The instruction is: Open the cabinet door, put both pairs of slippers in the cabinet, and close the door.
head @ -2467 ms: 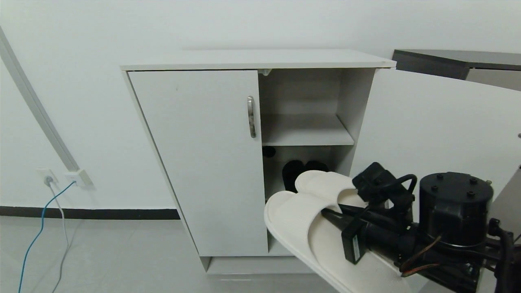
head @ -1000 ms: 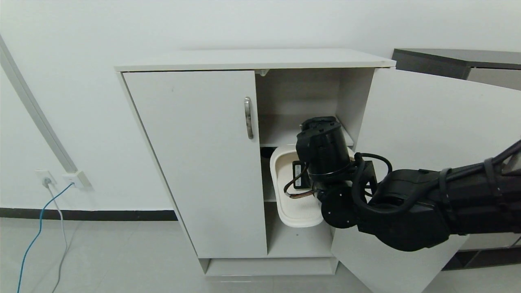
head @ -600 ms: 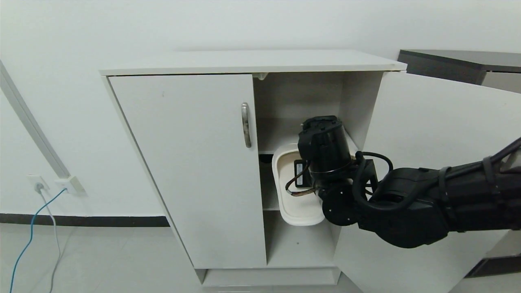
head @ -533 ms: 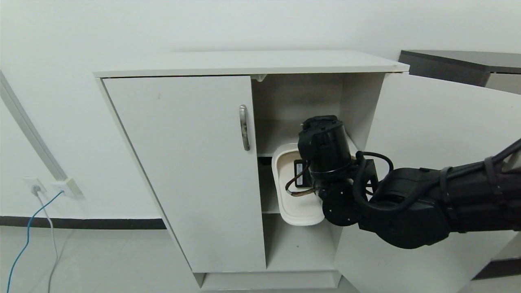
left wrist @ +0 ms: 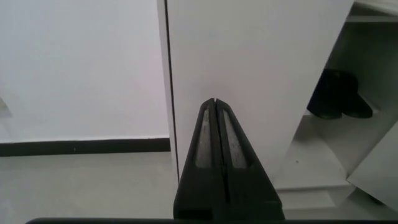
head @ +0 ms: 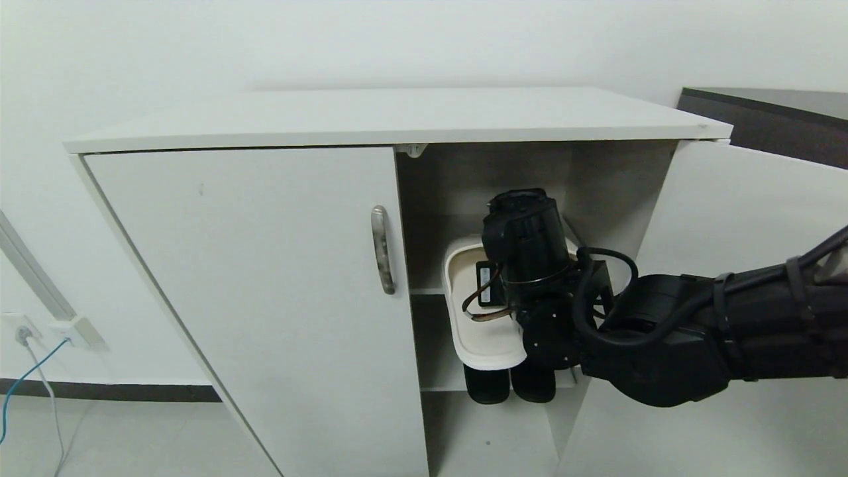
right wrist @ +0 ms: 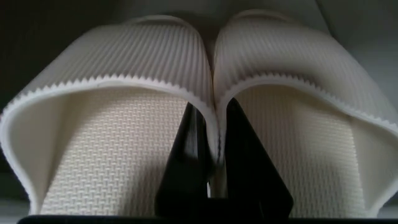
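The white cabinet (head: 397, 119) has its left door (head: 252, 298) shut and its right door (head: 748, 218) swung open. My right arm (head: 662, 344) reaches into the opening with a pair of white slippers (head: 480, 331). In the right wrist view my right gripper (right wrist: 211, 124) is shut on the two touching inner walls of the white slippers (right wrist: 124, 124). A pair of black slippers (head: 510, 384) sits on the shelf just below them, and the black slippers (left wrist: 339, 96) also appear in the left wrist view. My left gripper (left wrist: 214, 109) is shut on nothing, low in front of the shut door.
A metal handle (head: 382, 250) is on the shut door's inner edge. A dark cabinet (head: 762, 112) stands behind the open door. A wall socket with cables (head: 26, 331) is low on the left. The shelf (head: 427, 291) above the black slippers is bare at its left.
Since 2.5 s ago my right arm has swung the white slippers up into the opening. Over the last second the head view has closed in on the cabinet, and the black slippers show beneath.
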Controlling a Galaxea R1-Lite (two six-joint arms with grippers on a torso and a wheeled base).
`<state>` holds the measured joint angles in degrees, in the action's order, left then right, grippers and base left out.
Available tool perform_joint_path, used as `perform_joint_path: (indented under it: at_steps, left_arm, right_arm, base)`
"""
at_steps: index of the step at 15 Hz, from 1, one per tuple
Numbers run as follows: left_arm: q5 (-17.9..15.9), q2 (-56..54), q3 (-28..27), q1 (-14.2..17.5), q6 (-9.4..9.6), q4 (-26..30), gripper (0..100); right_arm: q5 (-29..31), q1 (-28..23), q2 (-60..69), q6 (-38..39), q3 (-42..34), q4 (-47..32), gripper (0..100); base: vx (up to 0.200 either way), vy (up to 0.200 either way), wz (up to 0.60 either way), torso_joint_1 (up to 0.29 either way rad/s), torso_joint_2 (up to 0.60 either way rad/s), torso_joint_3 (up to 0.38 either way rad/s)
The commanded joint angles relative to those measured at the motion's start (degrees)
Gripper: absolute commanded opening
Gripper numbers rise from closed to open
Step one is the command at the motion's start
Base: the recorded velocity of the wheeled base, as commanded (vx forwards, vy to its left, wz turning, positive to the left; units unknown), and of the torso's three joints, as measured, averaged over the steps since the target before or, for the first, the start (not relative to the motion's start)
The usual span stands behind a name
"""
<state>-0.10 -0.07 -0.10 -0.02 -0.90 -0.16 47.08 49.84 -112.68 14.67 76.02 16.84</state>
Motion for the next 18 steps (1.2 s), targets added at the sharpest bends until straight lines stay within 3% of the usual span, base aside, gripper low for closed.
perform_joint_path:
  at_steps: [1, 9, 14, 18]
  left_arm:
    - [0.0, 0.1, 0.0, -0.1, -0.06, 0.0, 0]
    - [0.1, 0.1, 0.0, 0.0, -0.15, 0.0, 0]
    - [0.2, 0.1, 0.0, 0.0, -0.24, 0.0, 0]
    - [0.2, 0.1, 0.0, -0.1, -0.24, 0.0, 0]
  right_arm:
    - [-0.3, -0.4, -0.8, -0.4, 1.1, 0.2, 0]
    - [-7.4, -6.3, -8.3, -1.4, 15.0, -5.4, 0]
    - [-7.4, -9.8, -15.5, -2.4, 26.2, -7.6, 0]
    - [-7.6, -10.9, -17.5, -3.8, 28.7, -7.2, 0]
  base:
    - [0.0, 0.0, 0.0, 0.0, 0.0, 0.0]
    - [0.0, 0.0, 0.0, 0.0, 0.0, 0.0]
    - [0.0, 0.0, 0.0, 0.0, 0.0, 0.0]
    - [0.0, 0.0, 0.0, 0.0, 0.0, 0.0]
